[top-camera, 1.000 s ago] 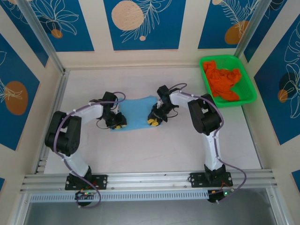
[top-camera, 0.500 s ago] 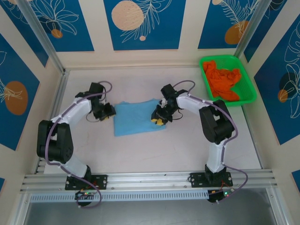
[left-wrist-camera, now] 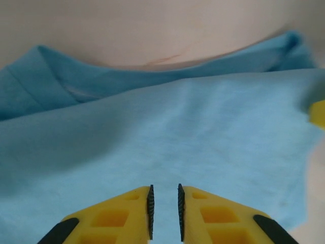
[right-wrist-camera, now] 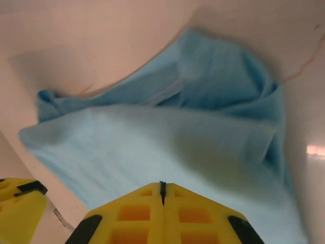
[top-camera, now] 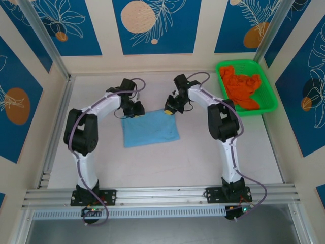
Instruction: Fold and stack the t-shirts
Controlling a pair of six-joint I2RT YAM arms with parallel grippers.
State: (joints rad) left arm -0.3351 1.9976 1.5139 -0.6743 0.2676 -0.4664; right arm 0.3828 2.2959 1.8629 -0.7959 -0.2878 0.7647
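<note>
Now mid-fold: light blue t-shirt point(top-camera: 150, 131) flat on the tabletop point(top-camera: 203, 157), orange t-shirt point(top-camera: 242, 86) well off to its right in the green basket point(top-camera: 223, 66). At the blue shirt's far corners, right claw point(top-camera: 169, 109) shut but empty above the cloth, left claw point(top-camera: 132, 114) narrowed to a slit, grip uncertain, likely paired to carry that edge over evenly. From above, corner placement; from the wrists, jaw gaps and layered hems.

The left arm point(top-camera: 101, 105) and right arm point(top-camera: 201, 100) share one build: white link shells, bulky black joint housings, and a thin grey-purple cable point(top-camera: 236, 175) looping from base to wrist. The black bases point(top-camera: 92, 196) sit at 7 and 5 o'clock in the top view, with a small green light point(top-camera: 244, 209) at the right one. The left hand point(left-wrist-camera: 164, 195) and right hand point(right-wrist-camera: 162, 185) have bright yellow fingers point(left-wrist-camera: 114, 219) with moulded square pockets, black corner patches and black ribbed pads point(left-wrist-camera: 150, 208).
</note>
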